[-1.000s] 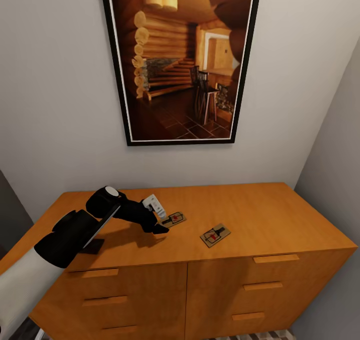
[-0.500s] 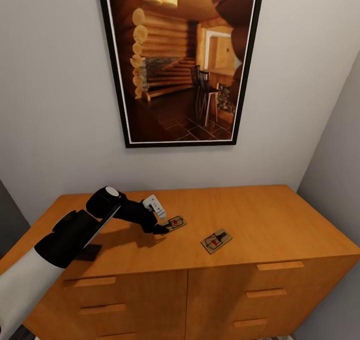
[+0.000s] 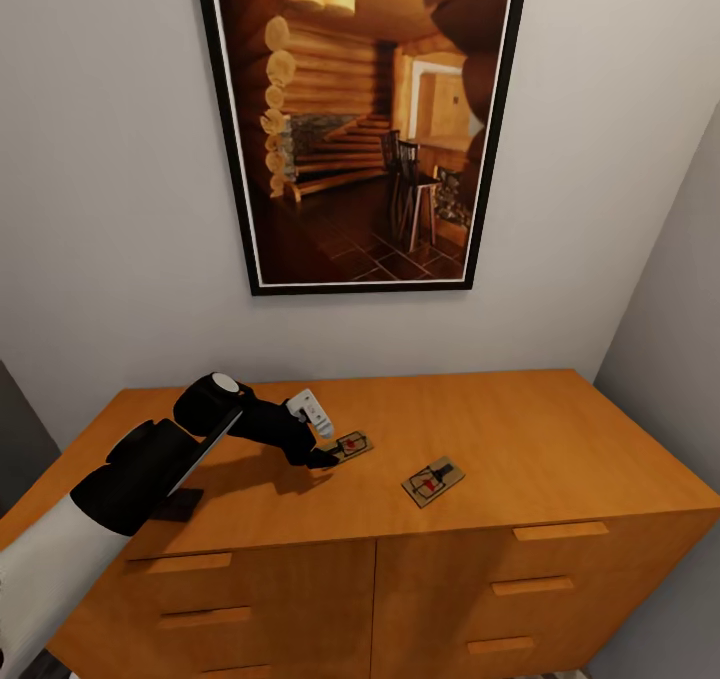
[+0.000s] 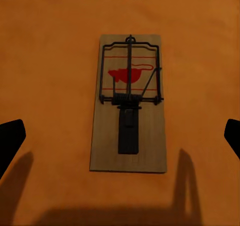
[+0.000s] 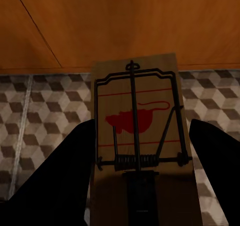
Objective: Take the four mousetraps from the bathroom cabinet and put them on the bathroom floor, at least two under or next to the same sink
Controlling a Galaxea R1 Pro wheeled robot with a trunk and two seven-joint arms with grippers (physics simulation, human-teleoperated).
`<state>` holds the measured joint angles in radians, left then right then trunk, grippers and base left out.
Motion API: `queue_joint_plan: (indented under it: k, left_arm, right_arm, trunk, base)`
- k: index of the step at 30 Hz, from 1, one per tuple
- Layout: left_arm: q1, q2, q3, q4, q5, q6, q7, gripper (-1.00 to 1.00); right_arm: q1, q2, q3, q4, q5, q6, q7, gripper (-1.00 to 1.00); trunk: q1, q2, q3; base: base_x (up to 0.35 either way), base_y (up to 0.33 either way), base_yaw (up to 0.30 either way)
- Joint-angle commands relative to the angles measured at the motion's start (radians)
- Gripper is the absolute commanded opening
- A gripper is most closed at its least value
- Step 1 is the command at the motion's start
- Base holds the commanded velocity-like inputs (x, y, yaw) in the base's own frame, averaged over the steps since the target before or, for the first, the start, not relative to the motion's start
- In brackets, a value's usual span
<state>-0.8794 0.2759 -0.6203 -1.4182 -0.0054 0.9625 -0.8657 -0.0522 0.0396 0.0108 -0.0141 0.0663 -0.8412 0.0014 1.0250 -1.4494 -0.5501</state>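
Risk is the thin mousetrap (image 4: 129,103) skidding off the cabinet (image 3: 520,439) toward 3 o'clock as the wide-spread left tool (image 4: 120,136) closes; right tool (image 5: 142,151) grips another mousetrap (image 5: 137,136).

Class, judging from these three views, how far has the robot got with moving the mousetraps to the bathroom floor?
No trap shows lying on the floor yet. In hand: the right claw is shut on a mousetrap above the cube-patterned bathroom floor. The open left claw hangs over a second mousetrap on the cabinet. A third mousetrap lies there untouched. All still need placing.
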Motion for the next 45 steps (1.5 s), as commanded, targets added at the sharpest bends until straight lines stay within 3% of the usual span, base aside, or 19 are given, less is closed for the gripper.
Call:
queue_joint_plan:
  k: [1,7,32,37,45]
  left_arm:
    - [-0.001,0.000,-0.001,-0.001,-0.001,0.006,-0.003,1.00]
    - [-0.001,0.000,-0.004,-0.001,-0.001,0.006,-0.003,1.00]
    - [-0.001,0.000,-0.014,-0.002,0.001,0.004,-0.004,1.00]
    - [-0.001,0.001,-0.013,0.000,0.003,-0.046,-0.006,1.00]
    - [-0.001,0.020,-0.007,0.006,0.002,-0.079,-0.103,1.00]
  right_arm:
    - [0.006,0.000,0.000,0.001,0.002,-0.004,0.004,-1.00]
    - [0.034,-0.001,0.000,0.001,0.003,-0.008,0.018,-1.00]
    - [0.037,-0.001,0.001,0.000,0.003,-0.006,0.020,-1.00]
    - [0.037,-0.001,0.001,0.000,0.003,-0.004,0.020,-1.00]
    - [0.037,-0.001,0.001,0.000,0.003,-0.003,0.019,-1.00]
  trunk:
    - [0.000,-0.001,-0.001]
    - [0.000,-0.001,-0.001]
    - [0.000,-0.001,-0.001]
    - [0.000,-0.001,-0.001]
    - [0.000,-0.001,-0.001]
  base:
    - [0.000,0.000,0.000]
    - [0.000,0.000,0.000]
    - [0.000,0.000,0.000]
    - [0.000,0.000,0.000]
    - [0.000,0.000,0.000]
